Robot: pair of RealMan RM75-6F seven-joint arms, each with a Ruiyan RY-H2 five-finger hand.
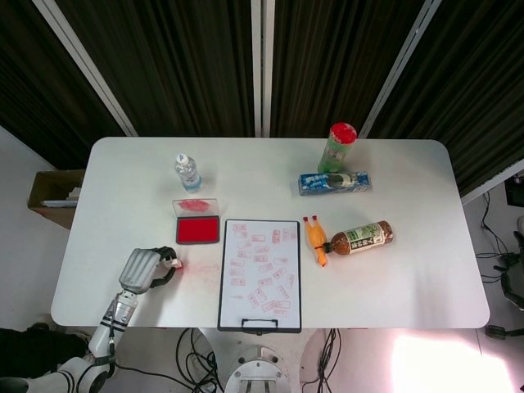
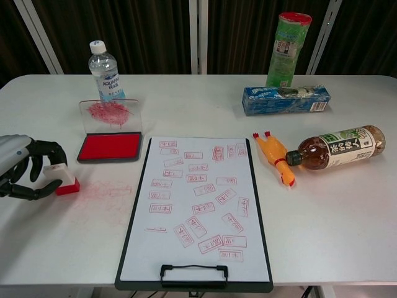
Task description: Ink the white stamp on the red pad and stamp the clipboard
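The left hand [image 2: 25, 174] gripped the white stamp [image 2: 62, 179] left of the clipboard [image 2: 195, 208], below the red pad [image 2: 110, 147]. Letting go looked due next: set it down on the table.

This looks like a robotics lab or test room rather than a home or office. A plain white table [image 1: 270, 176] stands against dark ribbed wall panels [image 1: 188, 57] with pale metal struts, and loose cables [image 1: 196, 348] trail across the floor beneath it. A cardboard box [image 1: 53, 196] sits on the floor beside the table, and unrelated props are laid out on top, such as a rubber chicken [image 2: 275, 159] and a green canister [image 2: 286, 49].
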